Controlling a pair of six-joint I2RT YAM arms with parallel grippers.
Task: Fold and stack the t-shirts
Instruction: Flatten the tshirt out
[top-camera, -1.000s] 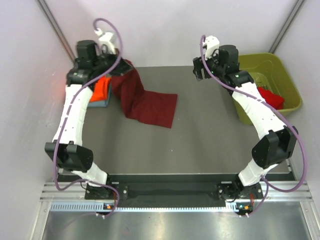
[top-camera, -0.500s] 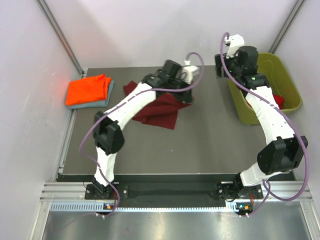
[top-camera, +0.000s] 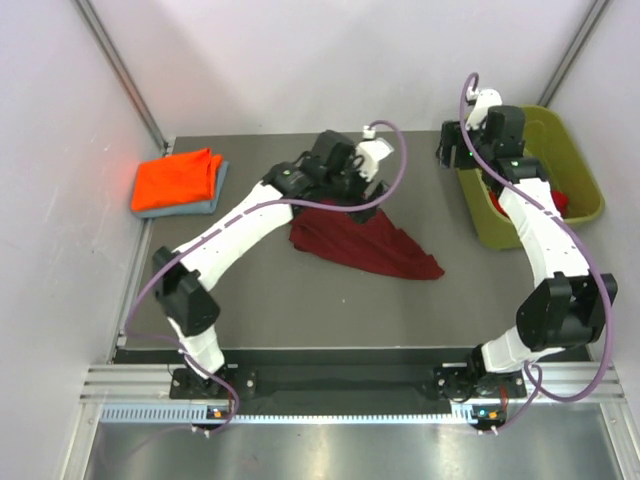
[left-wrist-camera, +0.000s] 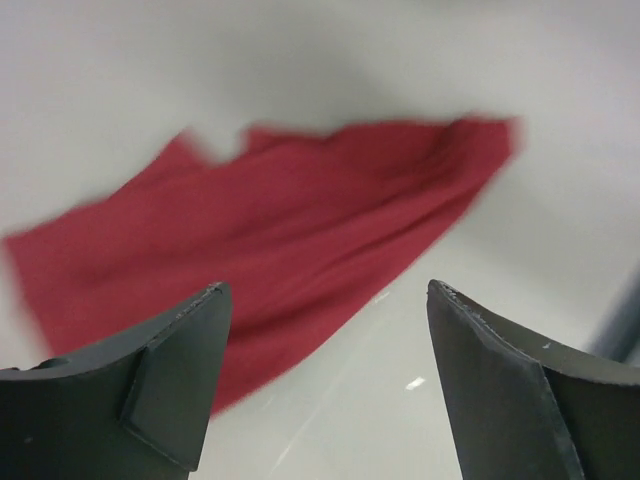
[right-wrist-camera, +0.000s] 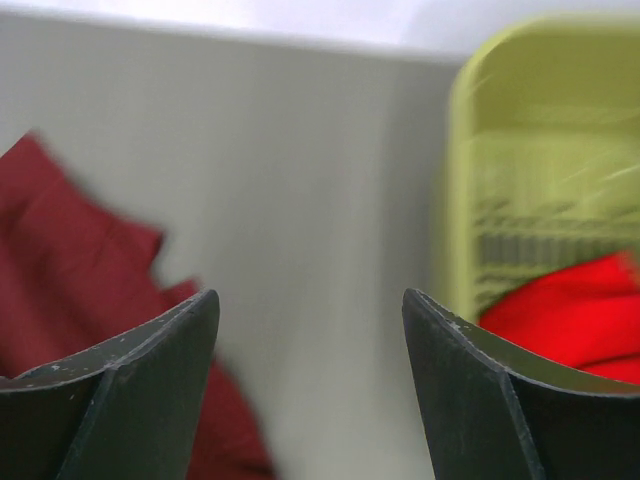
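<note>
1. Top external view. We see the maroon t-shirt (top-camera: 365, 245) lying unfolded in a rough wedge in the middle of the table (top-camera: 250, 300), with its narrow tip toward the right side. The left gripper (top-camera: 366, 198) hovers over the shirt's far edge. The right gripper (top-camera: 452, 150) hangs beside the far-left corner of the olive bin (top-camera: 578, 160), which holds the red t-shirt (top-camera: 557, 203). In the far-left corner the orange t-shirt (top-camera: 178, 178) sits folded on the grey-blue t-shirt (top-camera: 195, 208).

2. Left wrist view. The left fingers (left-wrist-camera: 150, 390) stand wide apart with nothing between them, so we read them as released. The maroon cloth lies free on the table beyond them, blurred. We judge the step in hand to be flattening this shirt before folding it. It is best done by pinching a single layer at one corner of an edge rather than a bunched handful, which would trap creases.

3. Right wrist view. The right fingers (right-wrist-camera: 480, 400) are likewise spread and empty. Bare table shows between them, maroon cloth to the left, bin and red cloth to the right. We would bring this arm to the opposite corner, draw the edge taut, and fold to match the stack's outline.

4. All views. We find no brand, label or legible writing.
</note>
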